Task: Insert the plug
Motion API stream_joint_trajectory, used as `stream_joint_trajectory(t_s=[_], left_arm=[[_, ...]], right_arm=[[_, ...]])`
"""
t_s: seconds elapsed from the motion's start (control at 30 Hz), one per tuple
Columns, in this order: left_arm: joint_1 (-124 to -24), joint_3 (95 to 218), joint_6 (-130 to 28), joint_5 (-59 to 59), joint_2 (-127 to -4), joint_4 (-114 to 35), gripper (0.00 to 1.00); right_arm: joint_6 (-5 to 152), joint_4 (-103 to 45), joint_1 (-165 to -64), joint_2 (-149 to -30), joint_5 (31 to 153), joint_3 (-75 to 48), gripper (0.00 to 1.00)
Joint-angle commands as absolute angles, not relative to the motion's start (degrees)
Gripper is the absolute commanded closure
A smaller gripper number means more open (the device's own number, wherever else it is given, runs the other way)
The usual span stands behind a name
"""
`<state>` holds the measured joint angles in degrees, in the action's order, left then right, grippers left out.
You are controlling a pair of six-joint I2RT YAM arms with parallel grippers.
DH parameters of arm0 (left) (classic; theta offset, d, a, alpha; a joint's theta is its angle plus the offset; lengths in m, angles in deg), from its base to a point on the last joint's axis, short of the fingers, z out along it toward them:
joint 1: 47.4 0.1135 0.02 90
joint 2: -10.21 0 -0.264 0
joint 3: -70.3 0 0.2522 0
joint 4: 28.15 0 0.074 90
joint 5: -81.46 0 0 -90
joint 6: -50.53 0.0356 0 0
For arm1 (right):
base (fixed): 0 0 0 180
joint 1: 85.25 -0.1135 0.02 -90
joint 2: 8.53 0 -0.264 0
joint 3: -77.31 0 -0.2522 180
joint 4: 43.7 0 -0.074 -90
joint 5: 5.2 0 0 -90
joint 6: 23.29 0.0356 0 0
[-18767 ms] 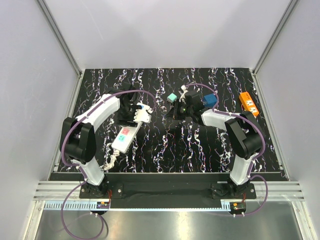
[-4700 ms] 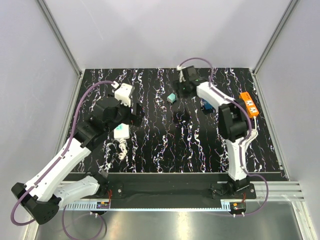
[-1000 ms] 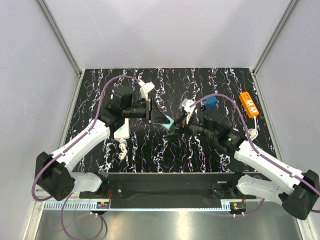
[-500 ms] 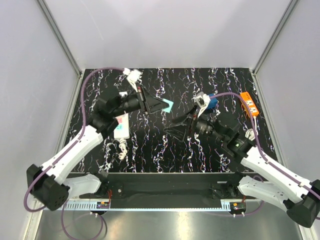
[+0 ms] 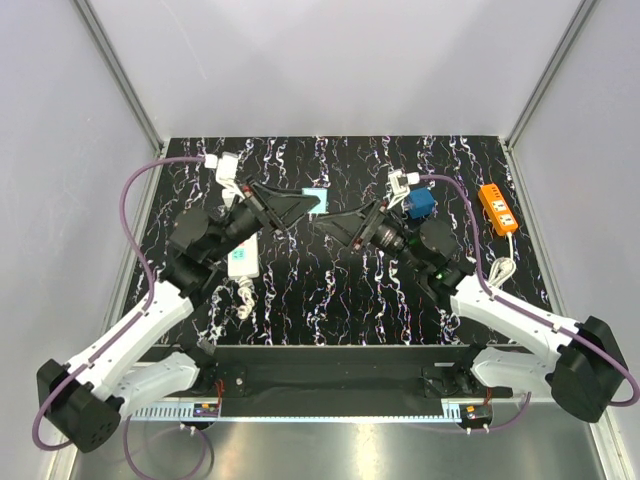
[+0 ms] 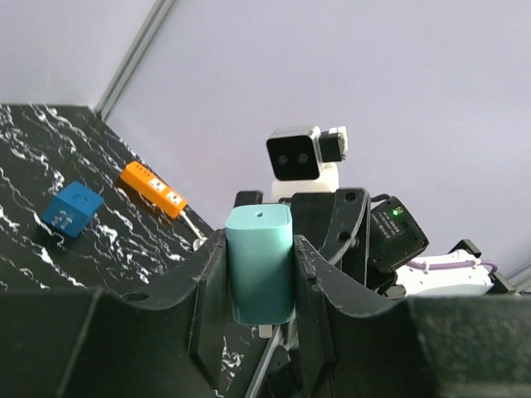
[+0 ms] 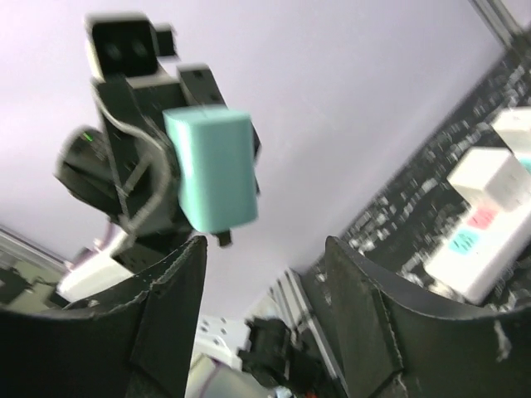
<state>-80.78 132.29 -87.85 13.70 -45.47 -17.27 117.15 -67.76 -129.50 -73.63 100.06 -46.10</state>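
Observation:
The teal plug (image 5: 316, 194) hangs in the air over the middle of the table, and my left gripper (image 5: 305, 205) is shut on it. In the left wrist view the plug (image 6: 260, 274) sits upright between the fingers (image 6: 209, 282), with a metal prong showing below. My right gripper (image 5: 330, 224) points at it from the right, tip to tip. In the right wrist view its jaws (image 7: 265, 249) stand open and empty, with the plug (image 7: 211, 168) just beyond the left finger (image 7: 170, 311). A white power strip (image 5: 243, 258) lies flat on the table, left of centre.
A blue cube (image 5: 420, 205) and an orange power strip (image 5: 497, 207) lie at the back right of the black marbled table (image 5: 330, 290). A white cord (image 5: 243, 300) coils near the white strip. Grey walls close the table on three sides.
My left gripper has lifted the plug and carried it left. The right gripper has risen and swung left to face it, and its jaws have widened.

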Motion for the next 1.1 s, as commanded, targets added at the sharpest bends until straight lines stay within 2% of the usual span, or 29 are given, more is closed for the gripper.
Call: stream_joint_trajectory(t_s=[0.0,0.07,0.5,0.67,0.73,0.8,0.87,0.97,1.07], left_arm=[[-81.7,131.8,-85.9,8.5,-41.6,-10.8,1.00],[-82.2,131.5,-85.4,7.9,-41.3,-11.1,1.00],[-84.0,126.3,-87.6,7.1,-40.9,-4.8,1.00],[-84.0,125.9,-87.6,6.8,-40.4,-4.3,1.00],[-84.0,126.2,-87.3,6.7,-40.1,-5.1,1.00],[-84.1,126.6,-87.1,6.9,-40.1,-6.0,1.00],[-84.1,126.4,-86.9,6.8,-39.8,-6.1,1.00],[-84.3,126.3,-86.4,6.6,-39.5,-6.5,1.00],[-84.5,125.6,-86.7,6.5,-39.5,-5.6,1.00]], right_arm=[[121.9,-82.4,-129.7,-72.8,96.1,-45.7,0.38],[122.8,-84.9,-129.6,-73.0,95.5,-46.0,0.45],[124.8,-87.3,-129.6,-77.7,98.9,-43.6,0.55],[127.4,-91.2,-129.9,-79.1,99.4,-44.7,0.63],[127.3,-91.2,-129.9,-79.1,99.8,-45.0,0.63],[128.0,-91.1,-129.9,-79.2,99.9,-45.2,0.56],[128.8,-91.6,-130.0,-79.7,100.5,-45.3,0.54],[130.6,-93.3,-130.0,-80.6,102.2,-45.3,0.54],[132.7,-96.3,-130.2,-81.1,102.8,-46.1,0.58]])
